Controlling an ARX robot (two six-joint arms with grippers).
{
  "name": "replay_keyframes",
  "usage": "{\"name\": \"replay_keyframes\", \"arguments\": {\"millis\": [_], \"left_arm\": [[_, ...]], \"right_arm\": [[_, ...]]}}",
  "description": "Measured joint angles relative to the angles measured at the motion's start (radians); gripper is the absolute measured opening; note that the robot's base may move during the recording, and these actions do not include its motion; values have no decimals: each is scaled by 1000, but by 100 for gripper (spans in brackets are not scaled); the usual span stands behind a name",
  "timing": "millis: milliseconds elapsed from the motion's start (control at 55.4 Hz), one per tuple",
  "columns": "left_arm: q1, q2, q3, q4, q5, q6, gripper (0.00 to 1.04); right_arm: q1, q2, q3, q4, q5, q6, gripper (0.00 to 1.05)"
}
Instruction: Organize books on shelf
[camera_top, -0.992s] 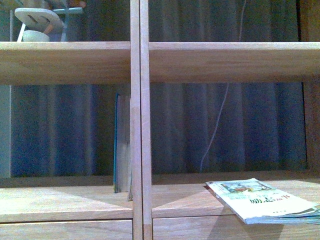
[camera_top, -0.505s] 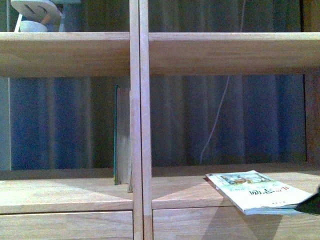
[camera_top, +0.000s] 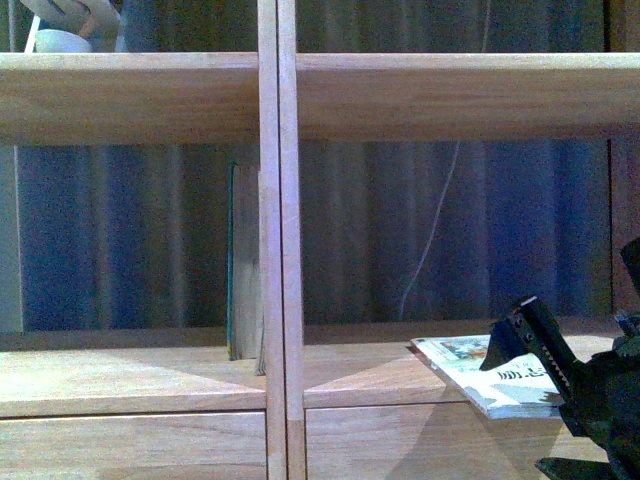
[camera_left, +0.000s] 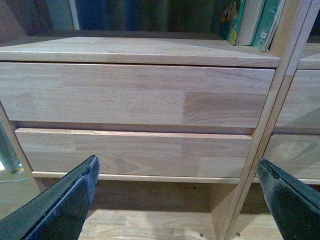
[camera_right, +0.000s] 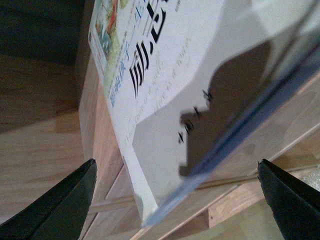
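Pale paperback (camera_top: 466, 366) with cartoon picture and black Chinese characters overhangs the shelf (camera_top: 370, 388); right hand (camera_right: 175, 167) spread wide

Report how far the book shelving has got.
Done: upright books stand against the divider in the left compartment. In hand: right gripper open at the overhanging corner of the flat paperback, nothing gripped. Remaining: grasp it, stand it upright; left gripper hangs open before the drawers.

I am counting 1 shelf (camera_top: 130, 95) around its centre post (camera_top: 278, 250). Left of the post, 3 thin books (camera_left: 250, 20) are standing upright and 2 drawer fronts (camera_left: 135, 95) are showing. Right of it, 1 paperback (camera_top: 462, 365) is lying flat and 2 more drawer fronts are showing. I am also counting 2 grippers: my left gripper (camera_left: 177, 167) and my right gripper (camera_right: 175, 167).
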Motion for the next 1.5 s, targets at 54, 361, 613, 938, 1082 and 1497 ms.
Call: {"name": "replay_keyframes", "arguments": {"millis": [54,361,613,938,1082,1497], "left_arm": [[0,0,0,0,0,0,97],[0,0,0,0,0,0,97],[0,0,0,0,0,0,97],[0,0,0,0,0,0,97],[0,0,0,0,0,0,97],[0,0,0,0,0,0,97]], "right_arm": [[0,21,28,-8,11,3,98],[0,93,138,-47,50,12,98],[0,106,171,-55,75,-6,76],[-5,106,172,-48,69,-24,27],[-14,87,172,-44,50,-39,9],[-91,-106,98,-22,-75,-161,7]]}}
